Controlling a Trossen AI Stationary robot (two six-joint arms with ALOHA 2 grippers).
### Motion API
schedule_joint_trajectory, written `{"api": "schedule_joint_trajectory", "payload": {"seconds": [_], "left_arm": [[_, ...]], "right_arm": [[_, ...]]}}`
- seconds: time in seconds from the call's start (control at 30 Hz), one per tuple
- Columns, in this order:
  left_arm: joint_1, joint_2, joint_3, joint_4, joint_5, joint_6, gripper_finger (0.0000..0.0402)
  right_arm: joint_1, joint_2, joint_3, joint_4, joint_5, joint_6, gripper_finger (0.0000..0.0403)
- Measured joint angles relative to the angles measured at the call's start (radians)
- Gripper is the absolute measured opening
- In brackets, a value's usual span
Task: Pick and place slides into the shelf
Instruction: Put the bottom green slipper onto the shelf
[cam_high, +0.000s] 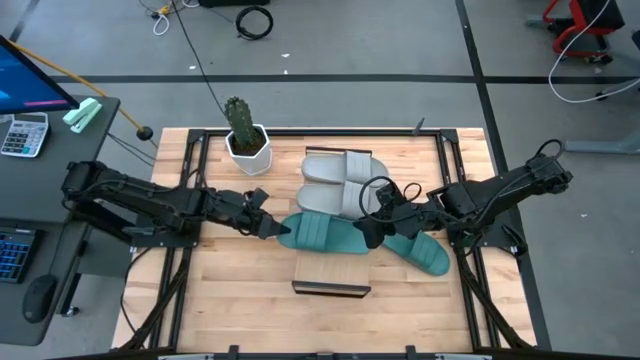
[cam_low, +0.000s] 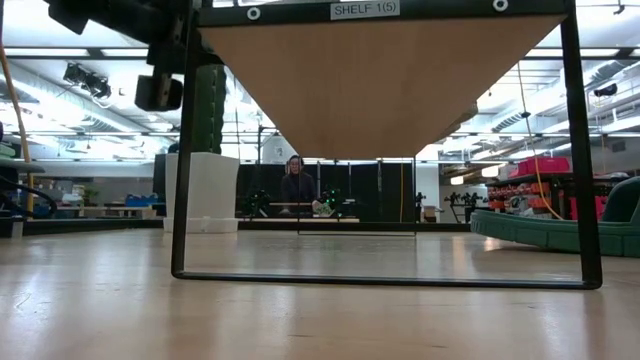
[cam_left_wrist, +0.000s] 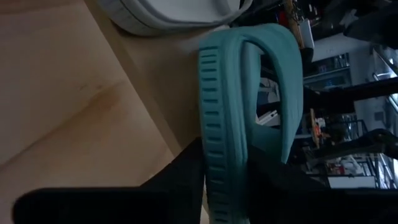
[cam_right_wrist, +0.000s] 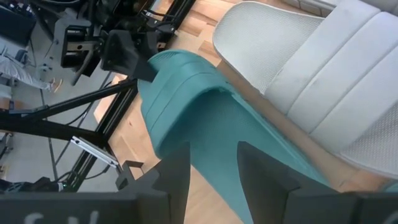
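Robotics lab: floor cables, equipment racks

Two grey slides lie side by side on the shelf, far end. One teal slide crosses its middle; another lies right of it.

cactus pot behind, grey slides crowding shelf

A white label on the shelf's top frame reads "SHELF 1(5)".
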Motion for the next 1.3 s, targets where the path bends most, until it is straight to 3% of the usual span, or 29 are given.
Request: {"api": "schedule_joint_trajectory", "payload": {"seconds": [0.3,0.83,1.3], "left_arm": [[0.001,0.000,0.000,-0.001,-0.014,0.014,0.0066],[0.000,0.000,0.000,0.001,0.006,0.008,0.0167],[0.000,0.000,0.000,0.002,0.028,0.035,0.0226]], "right_arm": [[0.000,0.000,0.000,0.000,0.000,0.001,0.0140],[0.000,0.000,0.000,0.000,-0.001,0.004,0.0140],[0.000,0.000,0.000,0.000,-0.012,0.005,0.0140]]}}
